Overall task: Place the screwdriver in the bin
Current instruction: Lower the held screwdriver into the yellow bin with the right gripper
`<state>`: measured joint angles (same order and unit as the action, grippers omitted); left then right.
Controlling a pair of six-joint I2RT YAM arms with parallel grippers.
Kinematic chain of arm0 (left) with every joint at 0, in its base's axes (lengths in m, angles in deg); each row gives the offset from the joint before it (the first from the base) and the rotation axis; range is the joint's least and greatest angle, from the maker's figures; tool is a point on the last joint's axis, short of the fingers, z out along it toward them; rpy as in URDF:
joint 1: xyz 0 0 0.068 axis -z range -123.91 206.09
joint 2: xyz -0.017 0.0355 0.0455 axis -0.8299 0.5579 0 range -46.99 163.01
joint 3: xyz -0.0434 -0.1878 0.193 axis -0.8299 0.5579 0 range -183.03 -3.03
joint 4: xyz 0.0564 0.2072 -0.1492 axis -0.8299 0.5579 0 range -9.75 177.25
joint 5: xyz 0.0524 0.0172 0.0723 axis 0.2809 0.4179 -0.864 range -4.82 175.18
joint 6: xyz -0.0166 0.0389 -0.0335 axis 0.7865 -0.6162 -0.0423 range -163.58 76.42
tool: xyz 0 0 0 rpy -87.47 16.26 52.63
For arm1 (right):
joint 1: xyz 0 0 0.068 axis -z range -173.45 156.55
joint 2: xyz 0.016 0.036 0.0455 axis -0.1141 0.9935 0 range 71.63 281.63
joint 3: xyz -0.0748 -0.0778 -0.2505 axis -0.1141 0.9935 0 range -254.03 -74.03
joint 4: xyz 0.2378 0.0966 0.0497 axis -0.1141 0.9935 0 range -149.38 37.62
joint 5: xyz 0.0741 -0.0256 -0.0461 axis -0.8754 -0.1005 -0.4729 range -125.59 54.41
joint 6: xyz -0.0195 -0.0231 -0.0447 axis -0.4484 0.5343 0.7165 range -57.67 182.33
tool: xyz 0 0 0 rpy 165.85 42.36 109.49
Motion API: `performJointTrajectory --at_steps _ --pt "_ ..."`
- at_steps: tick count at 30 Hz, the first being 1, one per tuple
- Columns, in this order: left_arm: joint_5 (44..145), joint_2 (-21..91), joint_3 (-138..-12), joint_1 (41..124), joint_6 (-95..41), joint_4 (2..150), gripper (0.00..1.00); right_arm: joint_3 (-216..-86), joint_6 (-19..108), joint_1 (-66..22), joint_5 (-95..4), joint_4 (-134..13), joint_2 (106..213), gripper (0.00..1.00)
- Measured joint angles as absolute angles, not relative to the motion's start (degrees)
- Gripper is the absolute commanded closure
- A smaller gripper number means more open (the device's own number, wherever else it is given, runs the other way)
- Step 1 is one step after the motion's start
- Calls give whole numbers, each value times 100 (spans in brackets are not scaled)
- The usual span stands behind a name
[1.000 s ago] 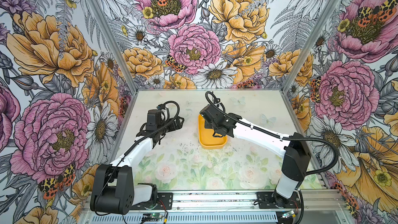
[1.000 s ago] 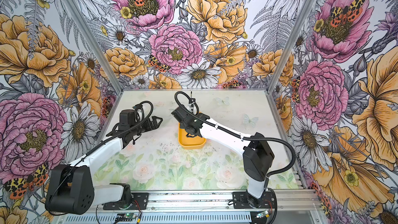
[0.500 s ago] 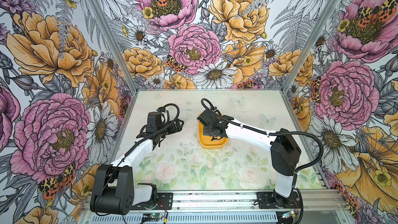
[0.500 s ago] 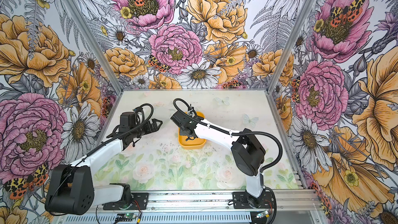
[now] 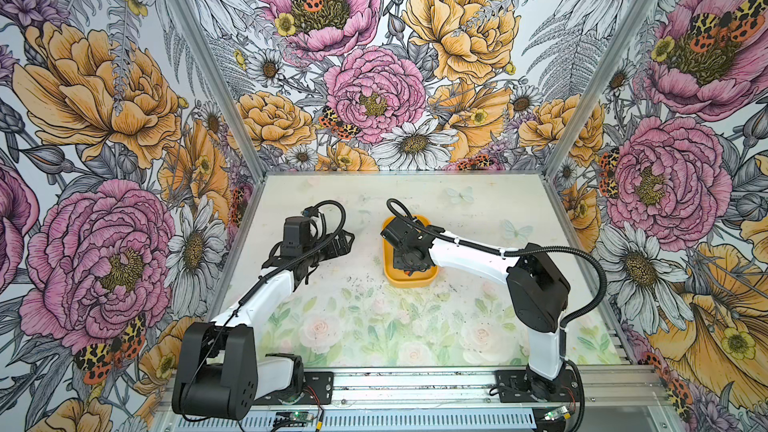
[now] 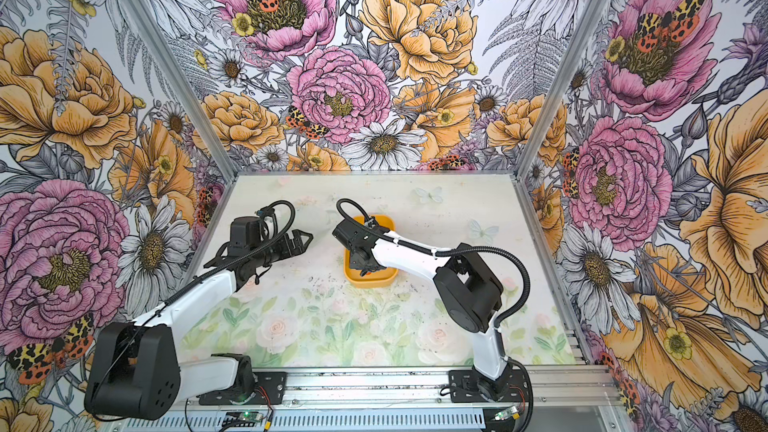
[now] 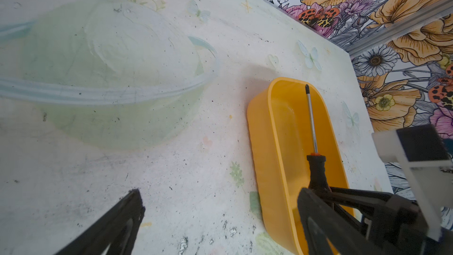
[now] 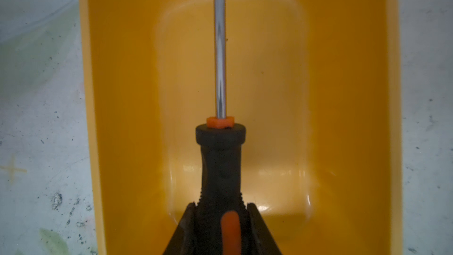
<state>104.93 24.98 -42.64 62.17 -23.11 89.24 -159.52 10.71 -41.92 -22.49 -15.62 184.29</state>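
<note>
Screwdriver [image 8: 220, 158] lies lengthwise within the yellow bin's [image 8: 355, 94] outline, shaft pointing at the far wall. We cannot tell whether the tip touches the floor.

Risks, as we judge them:
- If it is let go while off the floor, it may bounce or roll.
- The tip could ride up over the low rim.
- Fingers pulling away could drag the handle or shove the light bin.

Right gripper [image 8: 221, 214] is clamped on the black handle. Left gripper [image 5: 343, 238] is spread wide and empty, near the bin but not touching it.
</note>
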Motion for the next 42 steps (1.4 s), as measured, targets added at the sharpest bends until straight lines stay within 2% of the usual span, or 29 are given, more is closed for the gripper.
performJointTrajectory --at_steps 19,24,26,28,42 --pt "10423 2487 -4264 6217 -2311 8955 1 -15941 1229 -3960 -2612 -1544 18932 100" --pt "10410 2487 -4264 6217 -2311 8997 1 -15943 1297 -3958 -2662 -1548 18950 83" --pt "10410 2487 -4264 6217 -2311 8999 1 -15945 1334 -3958 -2690 -1548 18952 71" --pt "10408 2487 -4264 6217 -2311 9001 1 -15945 1377 -3958 -2712 -1548 18952 63" --pt "10390 2491 -4267 6217 -2320 9027 1 -15945 2105 -3921 -2752 -1518 18904 33"
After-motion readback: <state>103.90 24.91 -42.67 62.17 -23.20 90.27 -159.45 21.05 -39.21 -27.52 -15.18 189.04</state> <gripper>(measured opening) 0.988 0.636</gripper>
